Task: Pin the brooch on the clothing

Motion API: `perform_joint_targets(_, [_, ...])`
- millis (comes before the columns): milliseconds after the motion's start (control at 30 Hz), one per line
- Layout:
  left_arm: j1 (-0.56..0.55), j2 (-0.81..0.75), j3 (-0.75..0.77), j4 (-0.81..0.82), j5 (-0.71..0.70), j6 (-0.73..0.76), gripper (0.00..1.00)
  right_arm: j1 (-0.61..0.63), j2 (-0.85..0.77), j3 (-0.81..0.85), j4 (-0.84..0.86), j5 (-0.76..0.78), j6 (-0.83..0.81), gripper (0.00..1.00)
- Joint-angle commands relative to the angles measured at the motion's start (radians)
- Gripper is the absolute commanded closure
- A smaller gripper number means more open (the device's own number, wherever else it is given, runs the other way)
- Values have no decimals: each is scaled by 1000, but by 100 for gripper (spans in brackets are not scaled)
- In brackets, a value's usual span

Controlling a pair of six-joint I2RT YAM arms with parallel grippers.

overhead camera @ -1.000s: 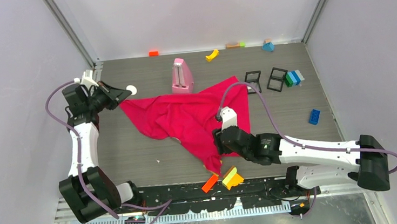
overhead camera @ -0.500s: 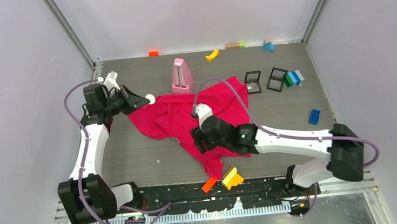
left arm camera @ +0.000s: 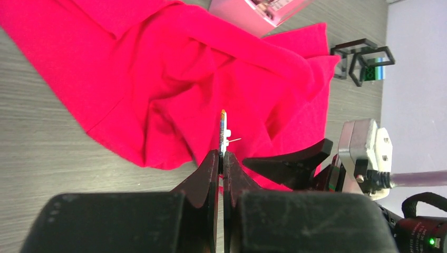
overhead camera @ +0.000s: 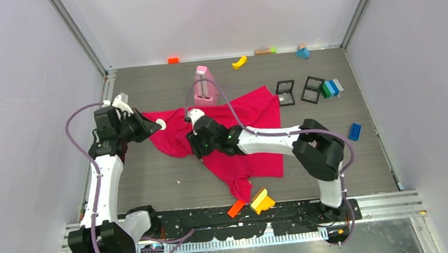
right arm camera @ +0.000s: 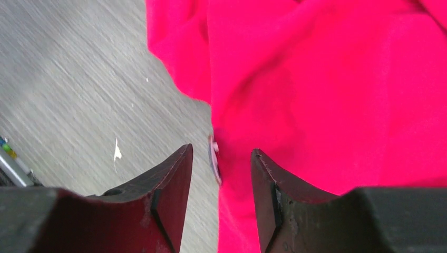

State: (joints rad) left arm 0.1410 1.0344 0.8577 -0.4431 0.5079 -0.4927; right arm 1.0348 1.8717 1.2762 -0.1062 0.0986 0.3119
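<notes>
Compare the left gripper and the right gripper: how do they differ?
The left gripper is shut on the brooch; the right gripper is open and holds nothing. The left gripper is over the clothing; the right gripper straddles its edge, half over the table. Both are black.

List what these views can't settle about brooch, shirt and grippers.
- Brooch face: left wrist view, edge-on in the left gripper; tiny from above.
- Small disc at the shirt edge: right wrist view, blurred.
- Right gripper tips: top view, under its own wrist.
</notes>
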Motion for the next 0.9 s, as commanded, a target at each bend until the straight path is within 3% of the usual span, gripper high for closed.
perform_joint_targets(0, [-2, -14, -1, -24, -48, 18, 100, -1, 81, 107, 95, -16, -11, 51])
perform_joint_targets(367, [0, -26, -3, -19, -26, 20, 100, -3, 245, 232, 82, 35, -2, 62])
perform_joint_targets(433, [-1, -27, -4, -17, -20, 22, 100, -2, 258, 241, 85, 45, 1, 68])
perform_joint_targets(533, [-3, -30, -6, -24, -27, 25, 100, -2, 249, 232, 97, 68, 13, 90])
perform_joint_targets(600, [-20, -35, -6, -41, -57, 28, 100, -4, 221, 205, 127, 73, 20, 98])
perform_joint_targets(867, [-224, -76, -74, -52, -200, -6, 100, -39, 45, 44, 233, -7, 86, 99])
